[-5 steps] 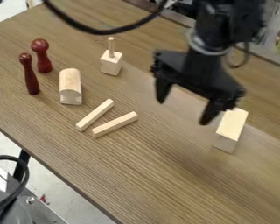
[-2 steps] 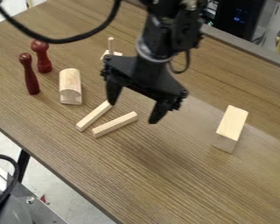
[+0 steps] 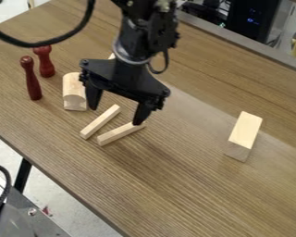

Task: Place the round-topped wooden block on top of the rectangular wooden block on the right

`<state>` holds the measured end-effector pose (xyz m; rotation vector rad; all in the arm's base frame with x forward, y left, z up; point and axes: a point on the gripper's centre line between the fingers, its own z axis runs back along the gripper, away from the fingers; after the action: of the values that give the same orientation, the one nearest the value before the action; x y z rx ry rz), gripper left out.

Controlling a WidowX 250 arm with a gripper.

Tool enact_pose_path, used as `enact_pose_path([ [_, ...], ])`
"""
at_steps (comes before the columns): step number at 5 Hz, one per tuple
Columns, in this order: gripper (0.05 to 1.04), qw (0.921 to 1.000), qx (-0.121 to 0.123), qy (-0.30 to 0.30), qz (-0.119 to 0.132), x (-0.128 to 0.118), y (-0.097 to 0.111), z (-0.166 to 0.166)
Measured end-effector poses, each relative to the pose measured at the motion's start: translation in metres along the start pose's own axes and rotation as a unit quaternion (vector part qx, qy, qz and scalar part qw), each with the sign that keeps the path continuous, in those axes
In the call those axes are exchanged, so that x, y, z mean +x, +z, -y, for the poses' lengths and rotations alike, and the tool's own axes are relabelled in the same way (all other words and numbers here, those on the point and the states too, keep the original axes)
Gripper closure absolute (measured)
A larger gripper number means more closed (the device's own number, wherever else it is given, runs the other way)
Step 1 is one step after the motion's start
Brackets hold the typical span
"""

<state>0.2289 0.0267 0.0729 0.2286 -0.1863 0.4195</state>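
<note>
Two sticks [image 3: 100, 121] lie side by side on the table [image 3: 194, 185], flat faces likely keeping them from rolling. Over them hangs the gripper [image 3: 114, 116], jaws apart, leaving room for a stick; a rounded block [image 3: 74, 88] lies near.

Upper stick [image 3: 100, 121]: pale, squared wood, lying flat, slanted
Lower stick [image 3: 118, 134]: alike (near enough), flat just beside

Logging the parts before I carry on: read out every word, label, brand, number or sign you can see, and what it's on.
No readable text anywhere.
Black case behind the table: blue-lit marks, too small to read.
Two sticks, rounded block, rectangular block, red pegs, gripper: none visible.
</note>
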Motion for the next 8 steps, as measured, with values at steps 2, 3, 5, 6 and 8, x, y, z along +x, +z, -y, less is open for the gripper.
enact_pose_path([
  [2,0.084,0.9987,0.004,0.049,0.007,0.011,-0.008,-0.024],
  [3,0.084,0.9982,0.018,0.057,0.001,0.014,-0.018,-0.036],
  [5,0.084,0.9965,0.031,0.077,-0.011,0.027,-0.032,-0.051],
  [6,0.083,0.996,0.032,0.082,-0.013,0.034,-0.037,-0.054],
  [8,0.084,0.9946,0.026,0.099,-0.016,0.042,-0.047,-0.059],
])
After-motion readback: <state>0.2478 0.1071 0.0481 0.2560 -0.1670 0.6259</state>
